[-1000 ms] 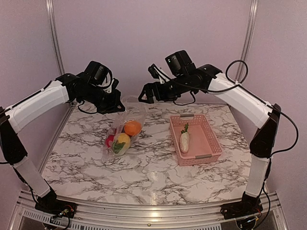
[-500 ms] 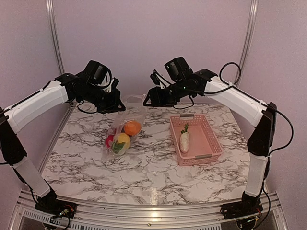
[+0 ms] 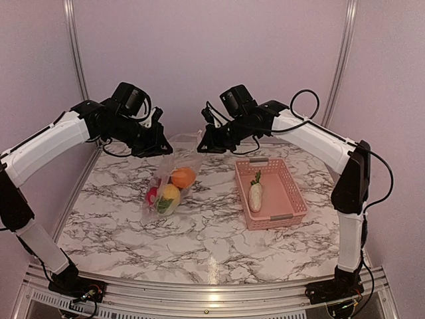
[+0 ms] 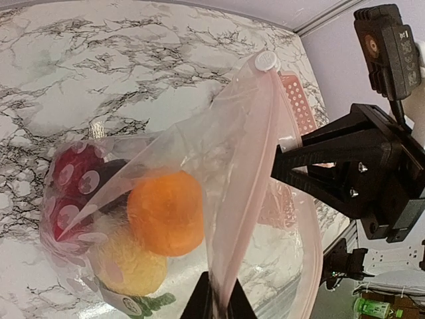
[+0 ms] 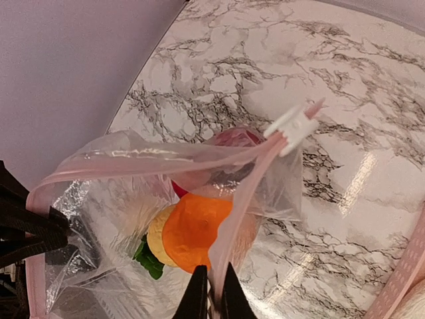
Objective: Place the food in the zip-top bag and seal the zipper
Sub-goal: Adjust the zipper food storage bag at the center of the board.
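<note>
The clear zip-top bag (image 3: pixel 174 171) hangs between both grippers, and its lower end with food rests on the marble table. Inside it are an orange ball (image 4: pixel 166 212), a yellow one (image 4: pixel 129 266), a red spotted one (image 4: pixel 70 176) and a green leaf (image 5: pixel 147 259). My left gripper (image 4: pixel 219 302) is shut on one side of the pink-tinted zipper strip (image 4: pixel 249 193). My right gripper (image 5: pixel 214 299) is shut on the other side of the zipper (image 5: pixel 249 183). The mouth gapes between them. A white slider (image 5: pixel 292 126) sits at the far end of the zipper. One white oblong food (image 3: pixel 255 196) lies in the basket.
The pink lattice basket (image 3: pixel 292 193) stands to the right of the bag on the marble table (image 3: pixel 212 246). Metal frame posts (image 3: pixel 74 53) rise at the back corners in front of the purple wall.
My right gripper has come down to the bag's mouth and closed on the zipper edge. The left arm has risen slightly, still holding its side.
</note>
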{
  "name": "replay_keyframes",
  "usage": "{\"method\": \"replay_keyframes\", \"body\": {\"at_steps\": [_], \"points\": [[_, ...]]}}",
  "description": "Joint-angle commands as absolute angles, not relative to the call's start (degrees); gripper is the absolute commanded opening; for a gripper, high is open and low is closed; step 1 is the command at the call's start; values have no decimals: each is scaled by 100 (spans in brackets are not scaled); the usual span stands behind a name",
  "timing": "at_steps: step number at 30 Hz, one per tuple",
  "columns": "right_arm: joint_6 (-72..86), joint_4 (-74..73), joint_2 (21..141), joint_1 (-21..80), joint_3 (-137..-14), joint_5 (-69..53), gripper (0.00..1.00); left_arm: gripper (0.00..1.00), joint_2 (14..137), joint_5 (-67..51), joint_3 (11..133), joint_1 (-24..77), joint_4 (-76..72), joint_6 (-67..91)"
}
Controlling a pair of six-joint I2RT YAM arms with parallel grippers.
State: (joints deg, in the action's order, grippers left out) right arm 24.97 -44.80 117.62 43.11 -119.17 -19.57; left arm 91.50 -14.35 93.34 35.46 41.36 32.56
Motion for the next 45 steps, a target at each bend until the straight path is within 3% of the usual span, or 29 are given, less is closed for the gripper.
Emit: {"method": "replay_keyframes", "body": {"at_steps": [1, 3, 8, 14, 19, 22, 26, 32, 45], "points": [[2667, -4282, 11559, 4342, -12221, -2111, 6, 4, 8923, -1458, 9404, 3516, 4603, 3233], [2676, -4287, 11543, 4356, -12205, -2137, 6, 0, 8902, -1369, 9540, 3521, 4721, 3220], [2697, -4245, 11502, 4371, -12199, -2276, 10, 0, 8895, -1242, 9696, 3523, 4761, 3149], [2523, -4499, 11391, 4349, -12565, -2044, 50, 0, 9007, -1234, 9773, 3527, 4759, 3175], [2098, -4705, 10954, 4170, -12502, -1284, 69, 0, 9024, -1160, 9747, 3518, 4731, 3145], [1898, -4753, 10589, 4036, -12199, -512, 97, 0, 9035, -1152, 9747, 3517, 4715, 3135], [2010, -4667, 10054, 3615, -11362, 276, 99, 0, 9044, -1161, 9765, 3518, 4692, 3125], [2233, -4388, 9610, 2858, -10187, -475, 98, 0, 9052, -1187, 9743, 3516, 4676, 3120], [2654, -4305, 9668, 2769, -8900, -658, 79, 0, 8901, -1174, 9580, 3516, 4670, 3127]]}}
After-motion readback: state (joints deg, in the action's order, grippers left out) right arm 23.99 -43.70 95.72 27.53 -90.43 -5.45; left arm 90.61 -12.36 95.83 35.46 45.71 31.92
